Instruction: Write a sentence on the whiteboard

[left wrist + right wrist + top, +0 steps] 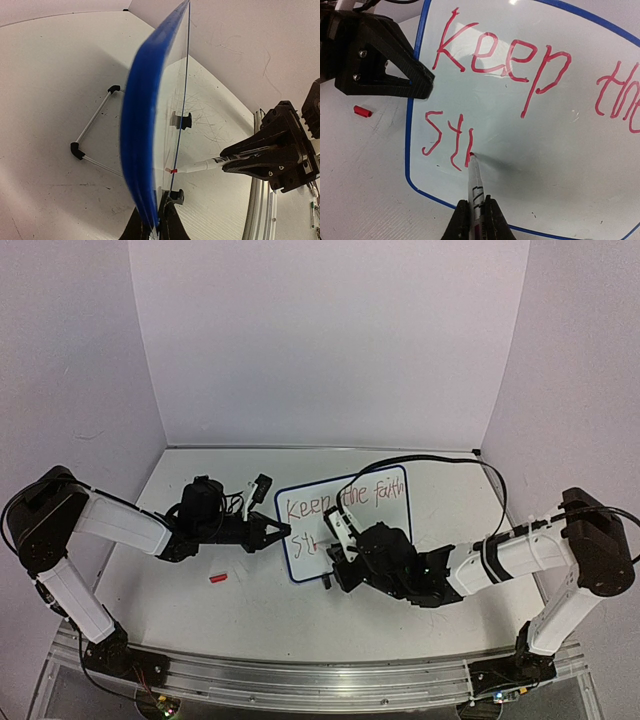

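Two arms reach inward low over the table [200,625], elbows out. The left gripper [278,531] is pinched shut on the left rim of the whiteboard [385,525], and the right gripper [475,212] is clenched round a marker [476,182] whose tip touches the board. It sits mid-table between them, propped on a wire stand [92,125]. The sentence [505,55] reads "Keep the faith", with "Str" beneath (bare white stretches rightward). A small red cap [218,579] lies near the left arm, apart from the board.
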